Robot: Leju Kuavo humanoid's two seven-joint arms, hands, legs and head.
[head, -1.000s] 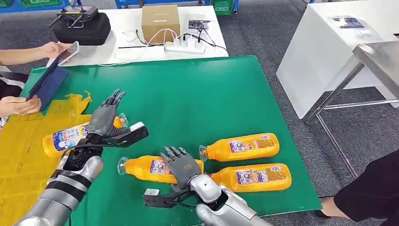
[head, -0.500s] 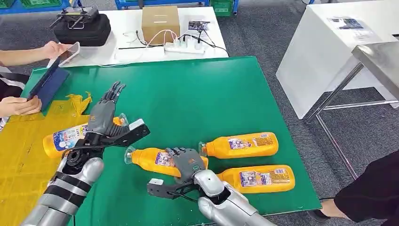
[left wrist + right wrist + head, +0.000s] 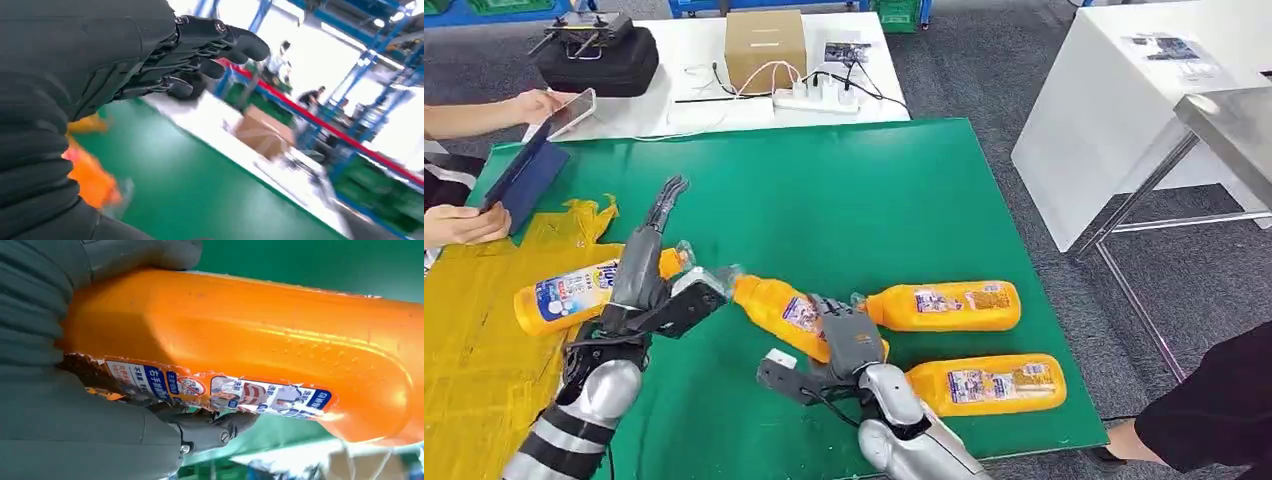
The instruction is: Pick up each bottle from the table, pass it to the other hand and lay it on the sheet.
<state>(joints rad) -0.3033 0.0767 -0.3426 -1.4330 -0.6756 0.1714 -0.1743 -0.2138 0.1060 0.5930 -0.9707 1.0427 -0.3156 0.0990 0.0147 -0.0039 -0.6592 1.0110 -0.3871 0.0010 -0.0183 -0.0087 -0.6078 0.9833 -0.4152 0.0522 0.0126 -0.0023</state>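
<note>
The right hand (image 3: 849, 340) was closed around the label section of an orange bottle (image 3: 789, 312), lifted off the green table (image 3: 854, 200) near its middle. The bottle's long axis ran from near right to far left, its clear cap end pointing at the left hand (image 3: 649, 285) and its base hidden behind the gripping hand. In the right wrist view the fingers (image 3: 215, 427) lay under the label and the thumb over the far side.

The left hand held nothing; its fingers were extended and apart, with the thumb just beside the bottle's cap.

The bottle appeared to be a rigid moulded plastic, probably smooth and somewhat slippery, and of moderate weight if full. The left hand would best take it on the bare shoulder between cap and label, clear of the right hand.

One bottle (image 3: 564, 292) lay on the yellow sheet (image 3: 474, 340) at the left. Two further bottles (image 3: 944, 305) (image 3: 989, 383) lay on the table at the right, caps pointing left.
</note>
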